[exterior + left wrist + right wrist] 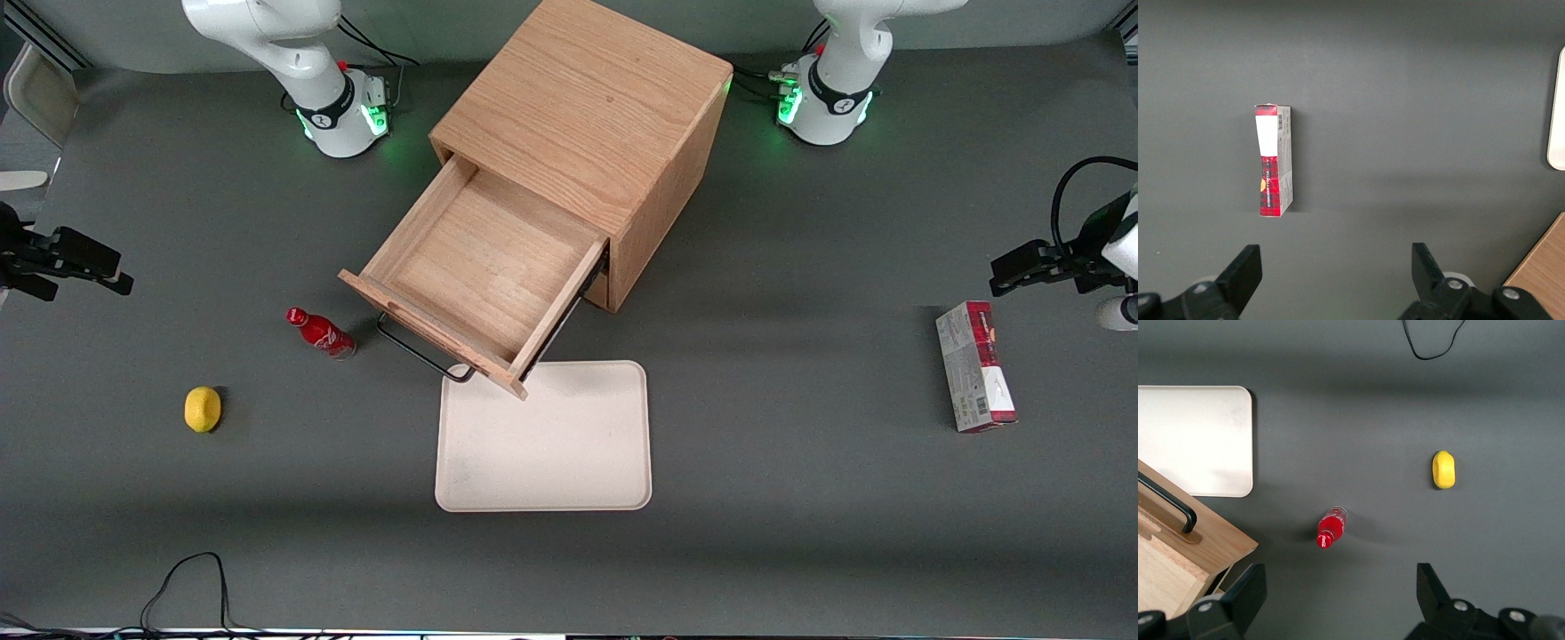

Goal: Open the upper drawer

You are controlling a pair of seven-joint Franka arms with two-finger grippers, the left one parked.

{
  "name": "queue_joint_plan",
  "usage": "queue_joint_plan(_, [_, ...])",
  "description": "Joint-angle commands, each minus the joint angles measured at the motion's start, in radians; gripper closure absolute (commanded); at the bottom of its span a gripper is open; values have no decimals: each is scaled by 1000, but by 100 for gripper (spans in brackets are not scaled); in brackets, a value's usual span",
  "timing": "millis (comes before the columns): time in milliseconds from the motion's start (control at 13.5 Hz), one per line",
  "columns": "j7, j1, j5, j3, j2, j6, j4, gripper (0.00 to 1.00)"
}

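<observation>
The oak cabinet [587, 116] stands mid-table. Its upper drawer [484, 258] is pulled far out, showing an empty wooden tray body. The dark wire handle [418, 351] on its front points toward the front camera, and the drawer's front corner overhangs the white tray. My gripper [107, 267] hovers toward the working arm's end of the table, well apart from the drawer and open with nothing in it. In the right wrist view the gripper [1338, 577] is above bare mat, with the drawer front [1171, 547] and handle [1168, 500] off to one side.
A small red bottle [322, 332] lies beside the drawer front, with a yellow lemon [203, 409] nearer the camera. A white tray [544, 436] lies in front of the drawer. A red and grey box [975, 364] lies toward the parked arm's end. A black cable [187, 578] loops at the front edge.
</observation>
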Motion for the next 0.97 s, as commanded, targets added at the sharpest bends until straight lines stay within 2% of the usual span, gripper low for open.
queue_joint_plan(0, [27,-16,-47,28,-12,25,-32,0])
queue_joint_plan(149, [27,-13,-64,28,-9,21,-32,0])
queue_joint_plan(743, [21,-12,-64,22,2,-2,-39,0])
queue_joint_plan(891, [23,20,-66,4,2,-2,-38,0])
